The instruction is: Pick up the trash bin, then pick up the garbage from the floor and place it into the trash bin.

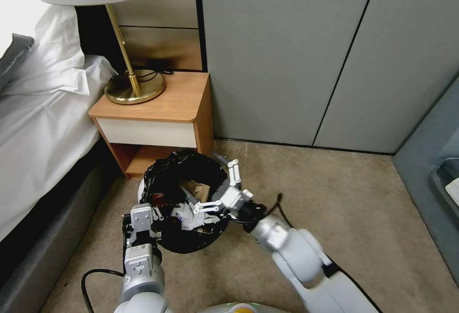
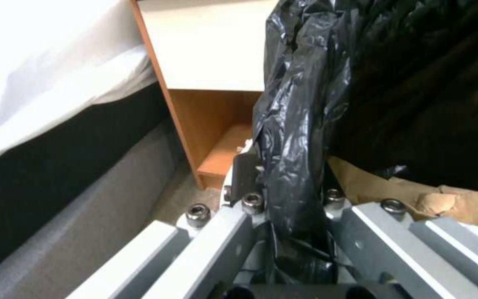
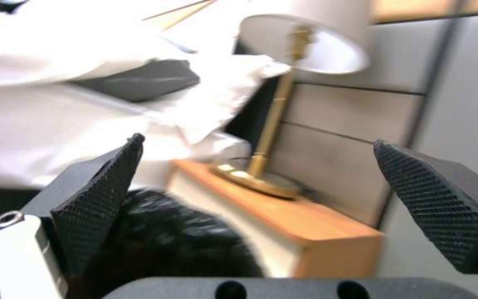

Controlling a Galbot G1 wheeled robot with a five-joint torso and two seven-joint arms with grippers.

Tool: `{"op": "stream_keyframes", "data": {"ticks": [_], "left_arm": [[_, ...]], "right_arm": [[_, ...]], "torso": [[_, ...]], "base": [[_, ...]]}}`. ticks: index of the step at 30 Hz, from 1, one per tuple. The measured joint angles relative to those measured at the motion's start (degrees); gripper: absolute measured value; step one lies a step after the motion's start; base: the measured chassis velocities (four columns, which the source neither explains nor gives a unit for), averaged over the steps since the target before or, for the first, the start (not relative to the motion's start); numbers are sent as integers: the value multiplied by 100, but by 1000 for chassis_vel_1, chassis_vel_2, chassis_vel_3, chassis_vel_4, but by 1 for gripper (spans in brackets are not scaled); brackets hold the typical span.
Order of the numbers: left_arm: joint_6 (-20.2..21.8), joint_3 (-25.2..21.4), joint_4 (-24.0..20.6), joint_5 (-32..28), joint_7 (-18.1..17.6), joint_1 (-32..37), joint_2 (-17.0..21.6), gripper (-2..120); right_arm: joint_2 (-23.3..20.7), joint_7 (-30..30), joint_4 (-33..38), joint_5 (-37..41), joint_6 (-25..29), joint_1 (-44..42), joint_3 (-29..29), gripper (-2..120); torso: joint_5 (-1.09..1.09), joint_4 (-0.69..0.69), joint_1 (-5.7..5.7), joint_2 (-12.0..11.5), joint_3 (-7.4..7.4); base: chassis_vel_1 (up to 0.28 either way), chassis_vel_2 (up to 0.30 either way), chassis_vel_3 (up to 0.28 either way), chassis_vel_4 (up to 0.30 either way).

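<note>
OK, left gripper [image 1: 149, 212] clamps bin [image 1: 187, 198] rim at 8 o'clock; right gripper [image 1: 221, 189] spread wide, empty, above garbage [image 1: 189, 218] inside.

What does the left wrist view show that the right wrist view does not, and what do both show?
Left wrist view alone: the left tool shut on the black liner at the trash bin's rim, brown paper bag inside the bin, the bed base beside it.

Right wrist view alone: the right tool open with nothing between its textured pads, the brass lamp with its white shade, pillows on the bed.

Both: the wooden nightstand, white bedding and the black-lined trash bin.
</note>
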Motion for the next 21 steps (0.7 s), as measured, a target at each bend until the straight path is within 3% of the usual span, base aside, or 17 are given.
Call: {"op": "stream_keyframes", "data": {"ticks": [8,13,21], "left_arm": [[39,-115,-30,-176,-16,-32,45,1],[45,-126,-36,-224,-44,-48,41,1],[29,-120,-55,-240,-57,28,24,1]], "right_arm": [[383,516,417,-581,182,-1053,693,100],[668,981,95,-710,491,-1385,1039,100],[812,1150,-211,-769,887,-1540,1229,100]], "torso": [[0,0,0,0,0],[0,1,0,0,0],[0,0,-1,0,0]], "base": [[0,0,0,0],[0,0,0,0],[0,0,0,0]]}}
